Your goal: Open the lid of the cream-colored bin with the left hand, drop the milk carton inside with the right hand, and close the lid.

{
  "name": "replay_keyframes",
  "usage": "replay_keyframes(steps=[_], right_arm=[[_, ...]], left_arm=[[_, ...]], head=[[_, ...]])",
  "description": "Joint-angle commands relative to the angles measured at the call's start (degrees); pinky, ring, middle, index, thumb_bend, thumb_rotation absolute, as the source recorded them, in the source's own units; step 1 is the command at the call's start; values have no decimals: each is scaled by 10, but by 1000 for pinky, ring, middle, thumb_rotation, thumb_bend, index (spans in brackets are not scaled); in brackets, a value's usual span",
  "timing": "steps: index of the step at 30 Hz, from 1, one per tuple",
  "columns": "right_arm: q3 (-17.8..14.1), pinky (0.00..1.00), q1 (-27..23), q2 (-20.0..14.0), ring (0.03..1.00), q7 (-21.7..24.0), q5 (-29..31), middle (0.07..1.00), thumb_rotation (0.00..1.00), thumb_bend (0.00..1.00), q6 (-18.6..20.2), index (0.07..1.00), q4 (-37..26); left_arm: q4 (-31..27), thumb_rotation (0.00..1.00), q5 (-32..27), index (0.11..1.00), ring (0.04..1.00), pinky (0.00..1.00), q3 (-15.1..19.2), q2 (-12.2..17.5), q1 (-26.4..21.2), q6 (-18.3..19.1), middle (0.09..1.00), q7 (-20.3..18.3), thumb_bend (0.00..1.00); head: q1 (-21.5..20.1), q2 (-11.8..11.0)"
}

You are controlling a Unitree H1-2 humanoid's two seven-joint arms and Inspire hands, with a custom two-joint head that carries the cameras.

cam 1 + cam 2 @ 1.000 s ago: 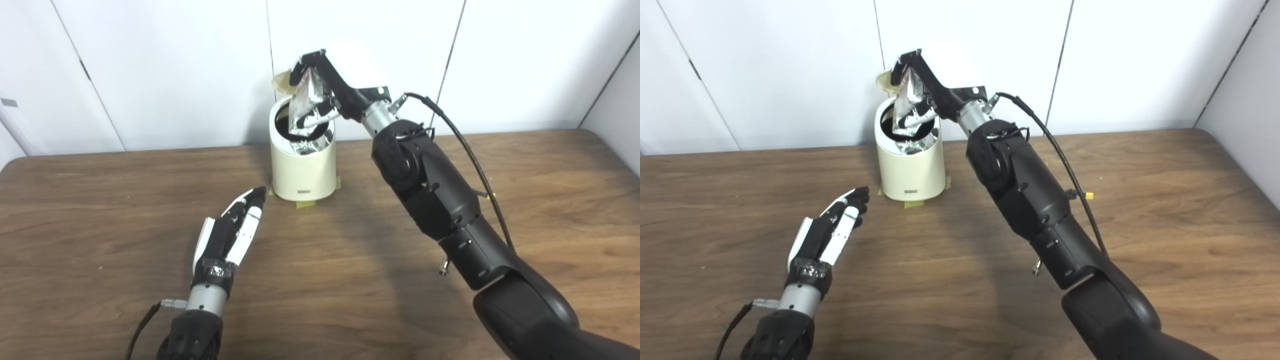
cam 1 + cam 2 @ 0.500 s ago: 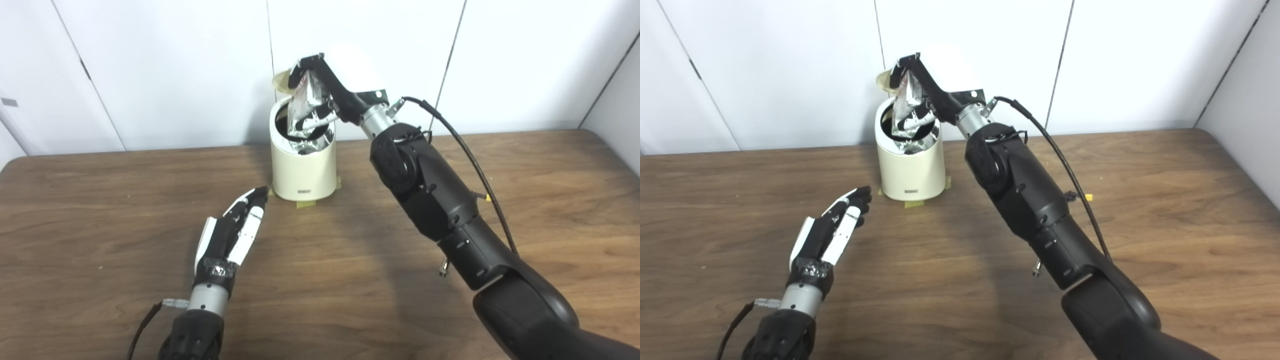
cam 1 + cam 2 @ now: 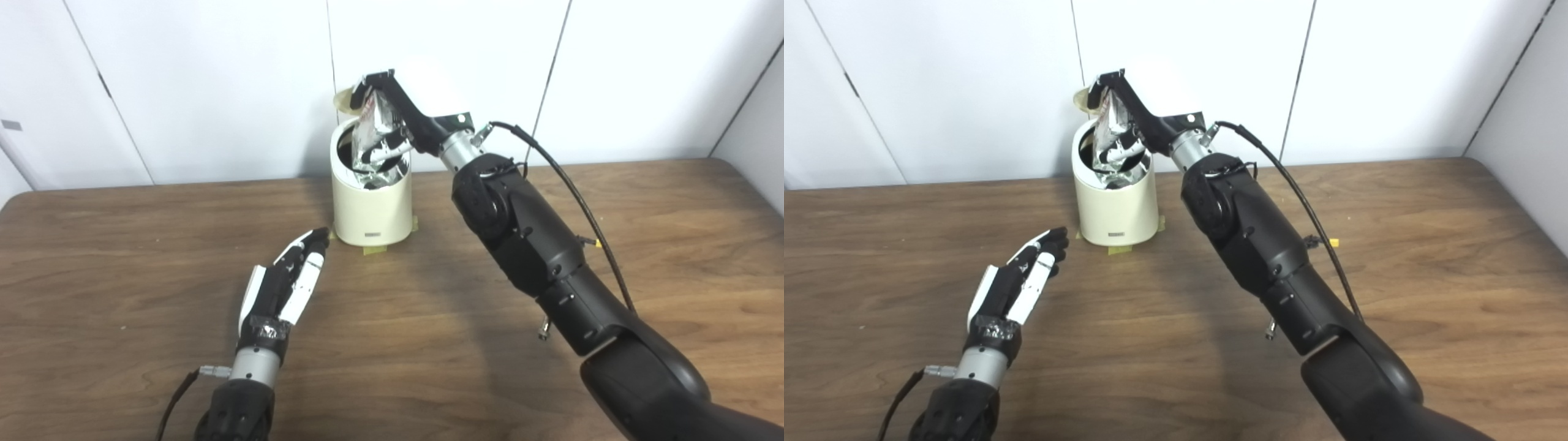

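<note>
The cream-colored bin stands at the table's far middle with its lid tipped up behind it. My right hand is over the bin's mouth, shut on the silvery milk carton, whose lower end dips into the opening; it also shows in the right eye view. My left hand lies open and empty low over the table, fingers stretched toward the bin's base, a short way from it.
Yellow tape marks the bin's foot on the wooden table. White wall panels stand close behind the bin. A black cable loops along my right forearm.
My right hand has shifted slightly down, bringing the carton lower into the bin's mouth. The left hand has not moved.
</note>
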Motion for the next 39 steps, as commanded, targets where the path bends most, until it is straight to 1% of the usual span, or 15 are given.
replay_keyframes(steps=[1, 3, 4, 5, 6, 8, 9, 10, 11, 15, 22, 30, 33, 35, 39], right_arm=[[-5, 330, -39, -7, 373, -11, -6, 487, 0, 510, 4, 559, -16], [-4, 182, -38, -6, 253, -1, -13, 475, 0, 528, 21, 504, -22], [-3, 169, -37, -5, 256, 3, -15, 475, 1, 531, 27, 497, -25], [-2, 206, -37, -6, 314, 6, -18, 479, 2, 532, 32, 493, -26], [1, 310, -38, -7, 420, 11, -20, 483, 2, 531, 35, 494, -26], [7, 671, -39, -10, 696, 24, -29, 700, 114, 526, 44, 495, -30], [10, 731, -39, -11, 744, 30, -35, 738, 129, 525, 51, 495, -32], [12, 772, -39, -12, 800, 37, -39, 776, 170, 726, 58, 597, -34], [13, 790, -38, -12, 840, 42, -41, 805, 203, 855, 62, 676, -35], [18, 816, -38, -13, 870, 52, -48, 825, 237, 948, 73, 755, -37], [12, 805, -36, -12, 814, 51, -35, 782, 219, 925, 69, 723, -39], [6, 636, -30, -11, 719, 27, -24, 702, 155, 864, 54, 654, -40], [-6, 513, -24, -8, 579, 10, 2, 617, 61, 839, 34, 602, -43], [-17, 395, -18, -5, 427, 0, 24, 527, 12, 580, 21, 561, -50], [-41, 378, 5, 0, 398, -1, 69, 510, 0, 518, 6, 529, -75]], left_arm=[[-23, 783, 5, 857, 885, 876, -1, -4, -15, -21, 871, 2, 328], [-22, 780, 4, 858, 883, 869, -1, -4, -15, -22, 872, 2, 319], [-23, 778, 5, 857, 884, 877, -1, -4, -15, -21, 872, 2, 318], [-23, 777, 6, 856, 885, 879, -2, -4, -15, -20, 872, 2, 317], [-24, 777, 8, 857, 884, 876, -2, -3, -15, -18, 871, 2, 316], [-24, 781, 8, 858, 884, 893, -2, -3, -15, -17, 871, 2, 317], [-23, 782, 9, 858, 883, 896, -2, -3, -15, -17, 871, 2, 316], [-22, 782, 10, 858, 884, 903, -3, -2, -15, -18, 871, 2, 316], [-22, 781, 11, 857, 882, 901, -3, -2, -15, -18, 870, 3, 316], [-20, 765, 8, 858, 890, 883, -3, 0, -14, -23, 878, 0, 294], [-21, 754, 13, 856, 895, 905, -5, 3, -14, -20, 877, 1, 289], [-22, 775, 20, 854, 911, 907, -7, 4, -12, -21, 881, 0, 288], [-23, 768, 19, 853, 907, 897, -6, 2, -12, -19, 881, 0, 277], [-22, 763, 17, 857, 900, 896, -5, 2, -12, -20, 880, 0, 279], [-19, 749, 11, 857, 888, 863, -1, 2, -14, -23, 875, -1, 278]], head=[[-1, 0], [-1, 0], [-1, 0], [-1, 0], [-4, 0], [-4, 0], [-4, 0], [-5, 0], [-5, 0], [-6, 1], [-6, 2], [-6, 4], [-6, 4], [-5, 5], [-5, 4]])
